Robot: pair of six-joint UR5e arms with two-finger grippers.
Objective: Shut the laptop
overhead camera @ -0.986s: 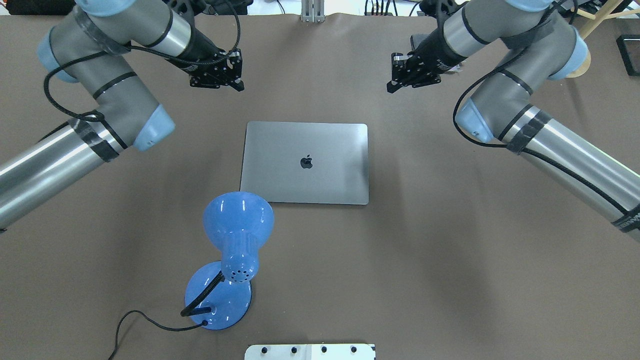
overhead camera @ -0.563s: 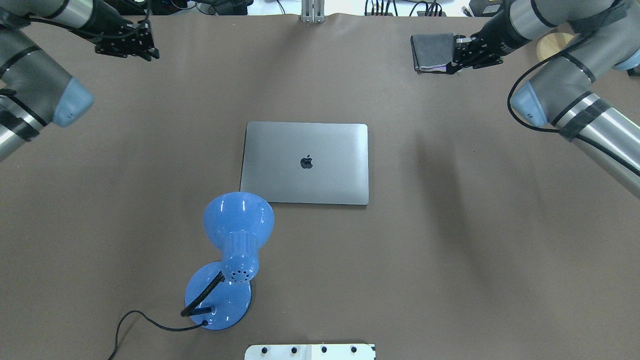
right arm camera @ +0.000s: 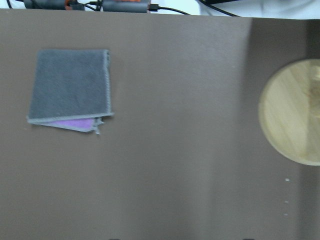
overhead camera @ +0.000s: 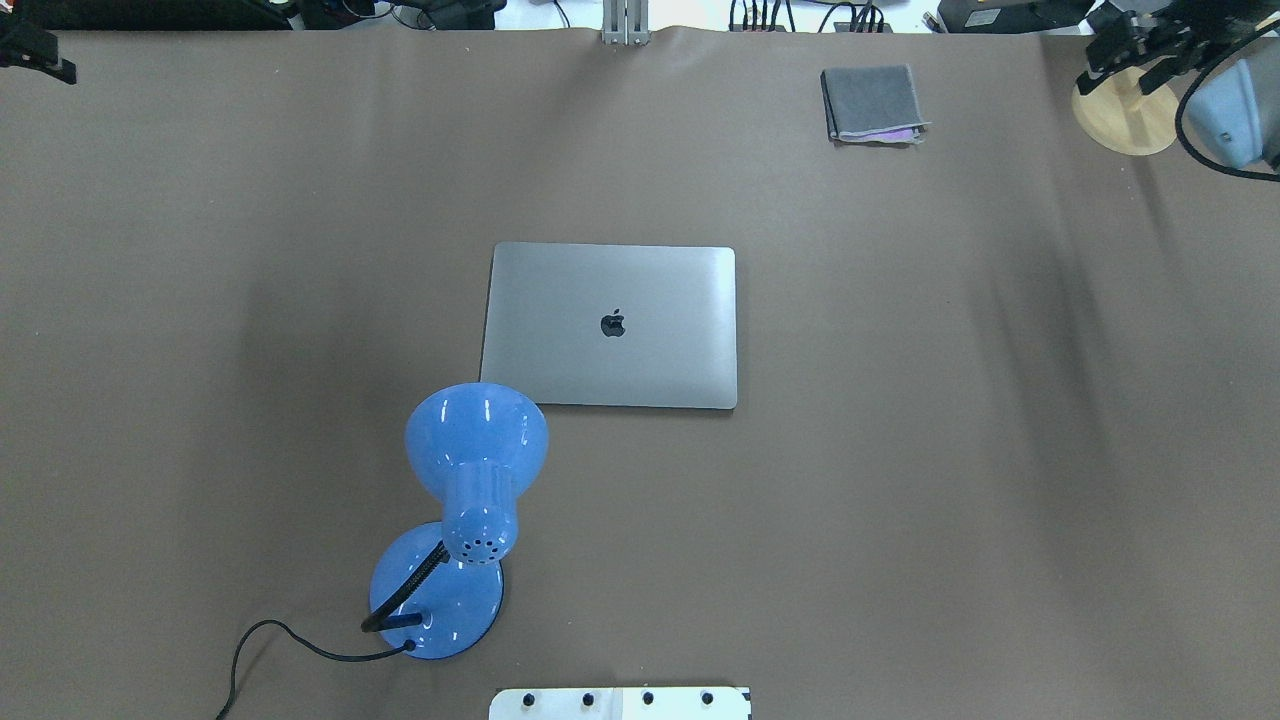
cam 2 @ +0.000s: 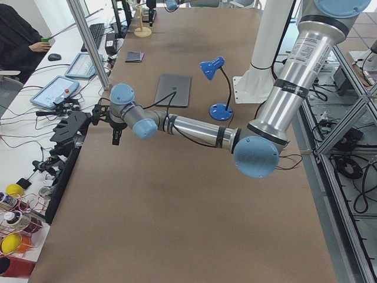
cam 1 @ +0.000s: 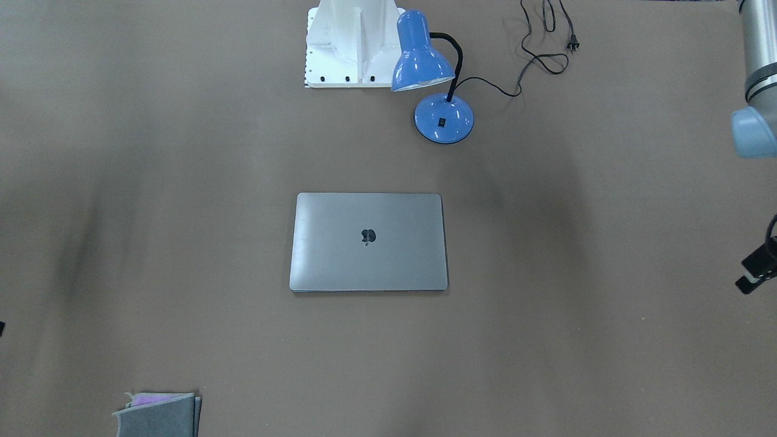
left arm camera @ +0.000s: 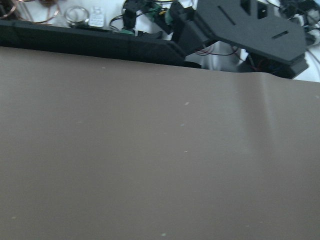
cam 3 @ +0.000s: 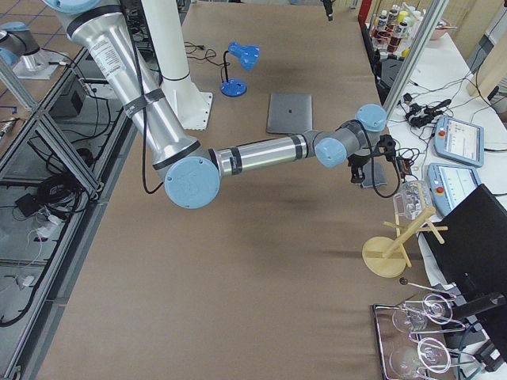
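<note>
The space-grey laptop (overhead camera: 610,325) lies flat at the table's middle with its lid down and the dark apple logo facing up; it also shows in the front view (cam 1: 368,241). My left gripper (overhead camera: 38,52) is far back at the table's left corner, only partly in view. My right gripper (overhead camera: 1128,48) is at the far right corner above a round wooden base. Both are far from the laptop and hold nothing that I can see. Both are open; no fingers show in the wrist views.
A blue desk lamp (overhead camera: 475,440) stands just in front of the laptop's near left corner, its cord trailing left. A folded grey cloth (overhead camera: 870,103) lies at the far right. A round wooden stand base (overhead camera: 1125,120) is at the far right corner.
Both arms have pulled away from the laptop, outward and back to the table's far corners. The laptop has stayed shut and has not moved.
</note>
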